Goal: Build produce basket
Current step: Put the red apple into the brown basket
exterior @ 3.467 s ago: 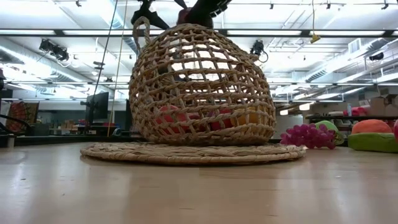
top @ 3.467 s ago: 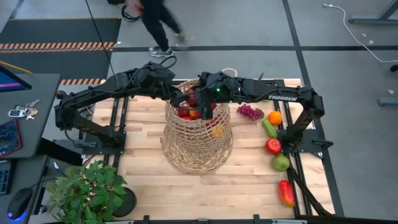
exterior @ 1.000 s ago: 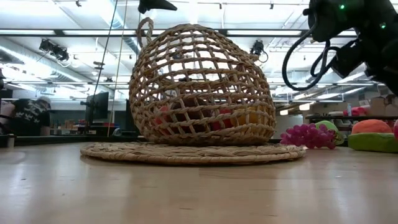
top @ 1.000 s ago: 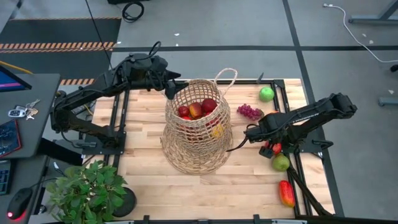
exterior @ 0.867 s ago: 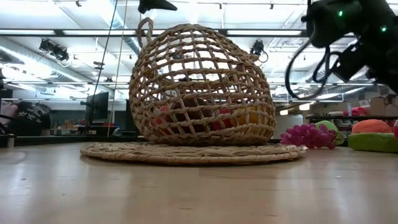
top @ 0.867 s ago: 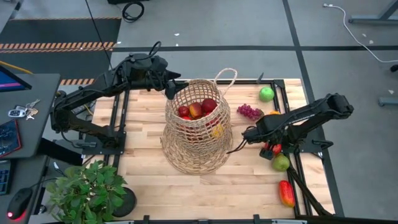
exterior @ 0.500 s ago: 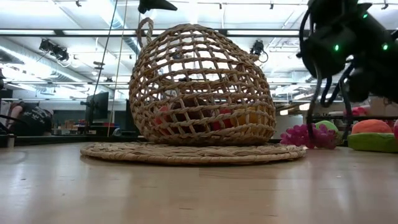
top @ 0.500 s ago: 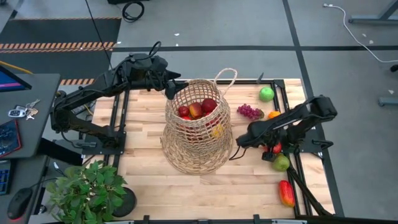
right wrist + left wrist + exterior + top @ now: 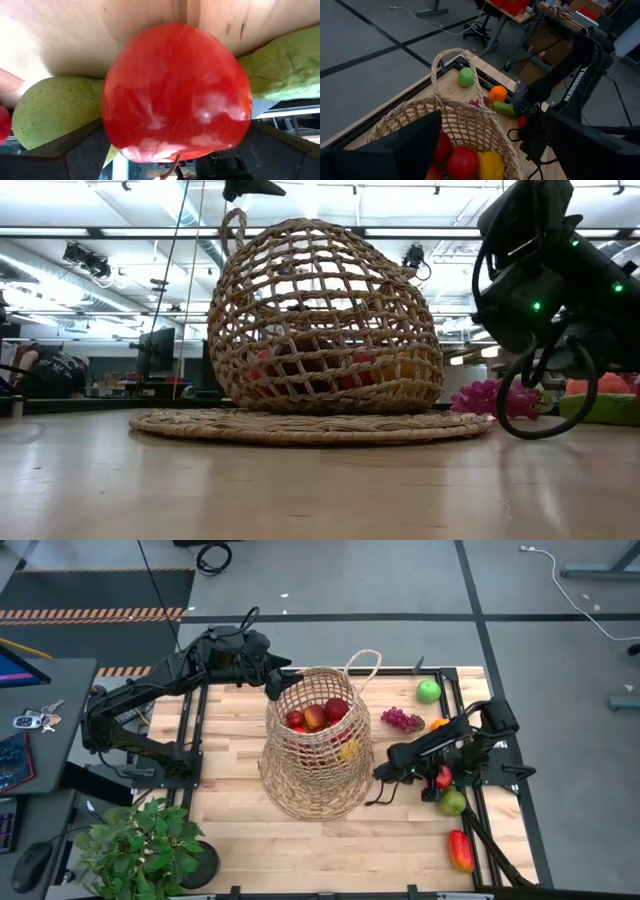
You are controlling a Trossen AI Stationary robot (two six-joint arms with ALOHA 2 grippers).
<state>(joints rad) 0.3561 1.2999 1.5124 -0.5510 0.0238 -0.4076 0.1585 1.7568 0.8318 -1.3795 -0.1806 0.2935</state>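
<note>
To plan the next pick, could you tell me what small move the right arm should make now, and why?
Probably close the right pincer on the red apple: its open fingers flank the apple, which fills the wrist view, so it seems within grasp.

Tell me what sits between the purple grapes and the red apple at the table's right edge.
High view: a small orange and the right arm's wrist lie between grapes and apple.

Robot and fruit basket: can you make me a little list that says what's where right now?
basket: tall wicker basket standing mid-table
in basket: red apples and a yellow piece
left gripper: above the basket's rim, fingers open
right gripper: open, low over the red apple at the table's right edge
still outside: purple grapes, green apple, orange, another green fruit, red pepper
corner: potted plant
</note>
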